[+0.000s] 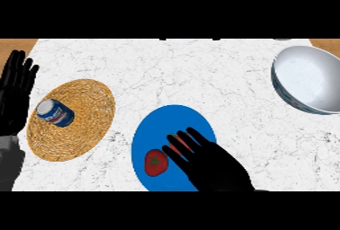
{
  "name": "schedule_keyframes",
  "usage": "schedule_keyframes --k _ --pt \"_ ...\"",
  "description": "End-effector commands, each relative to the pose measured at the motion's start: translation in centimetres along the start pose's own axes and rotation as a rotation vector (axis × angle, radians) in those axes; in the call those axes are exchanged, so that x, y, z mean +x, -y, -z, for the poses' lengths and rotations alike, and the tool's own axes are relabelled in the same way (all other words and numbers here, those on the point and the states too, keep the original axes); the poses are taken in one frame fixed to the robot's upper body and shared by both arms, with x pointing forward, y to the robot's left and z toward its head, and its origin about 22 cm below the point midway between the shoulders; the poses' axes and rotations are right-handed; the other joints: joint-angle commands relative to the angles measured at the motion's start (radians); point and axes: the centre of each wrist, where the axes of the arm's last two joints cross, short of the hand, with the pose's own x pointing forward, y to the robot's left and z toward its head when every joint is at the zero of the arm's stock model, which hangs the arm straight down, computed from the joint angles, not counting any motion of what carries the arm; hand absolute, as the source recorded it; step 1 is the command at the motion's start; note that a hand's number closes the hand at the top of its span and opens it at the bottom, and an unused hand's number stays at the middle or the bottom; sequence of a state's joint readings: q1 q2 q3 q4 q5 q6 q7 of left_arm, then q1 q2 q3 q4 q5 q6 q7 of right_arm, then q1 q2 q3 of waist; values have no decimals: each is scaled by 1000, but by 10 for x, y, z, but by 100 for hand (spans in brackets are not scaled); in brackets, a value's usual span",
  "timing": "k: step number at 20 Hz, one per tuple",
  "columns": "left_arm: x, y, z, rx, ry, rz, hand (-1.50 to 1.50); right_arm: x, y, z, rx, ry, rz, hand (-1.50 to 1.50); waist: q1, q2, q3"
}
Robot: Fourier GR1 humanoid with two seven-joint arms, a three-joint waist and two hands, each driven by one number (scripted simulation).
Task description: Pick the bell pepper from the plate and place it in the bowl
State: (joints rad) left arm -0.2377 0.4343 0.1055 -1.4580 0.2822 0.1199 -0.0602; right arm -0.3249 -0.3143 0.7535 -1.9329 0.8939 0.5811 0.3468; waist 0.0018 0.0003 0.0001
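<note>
Right hand, fingers straight and holding nothing, is hovering over the blue plate beside the bell pepper; it should be centring over the pepper before curling, bowl waiting well apart.

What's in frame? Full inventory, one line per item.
White marbled counter top: 1, fills the view.
Round blue plate: 1, blue, lower centre.
Red bell pepper: 1, red with green stem, on the plate, partly under the right hand.
Round woven straw mat: 1, tan, left.
Small can: 1, blue and white, on the mat.
White bowl: 1, white, upper right.
Left hand: 1, black, open, resting at the left edge.
Right hand: 1, black, open, over the plate.
</note>
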Motion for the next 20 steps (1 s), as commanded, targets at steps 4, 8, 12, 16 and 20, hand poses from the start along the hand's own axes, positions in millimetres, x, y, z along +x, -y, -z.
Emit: schedule_keyframes --k 4,8,12,16,20 --pt "-18 4 2 1 -6 -16 0 -13 -7 24 -12 23 5 -150 -2 0 0" --pt "-2 19 -7 -10 -3 -6 0 -18 -23 42 -3 60 -4 -150 2 0 0" --pt "1 16 4 4 23 21 0 -25 -15 44 -12 93 -2 -150 -1 0 0" --pt "15 2 0 5 13 6 0 -17 -50 58 22 67 -13 -150 1 0 0" --pt "11 20 -8 -10 3 -3 0 -5 -46 70 23 43 -17 -150 0 -1 0"
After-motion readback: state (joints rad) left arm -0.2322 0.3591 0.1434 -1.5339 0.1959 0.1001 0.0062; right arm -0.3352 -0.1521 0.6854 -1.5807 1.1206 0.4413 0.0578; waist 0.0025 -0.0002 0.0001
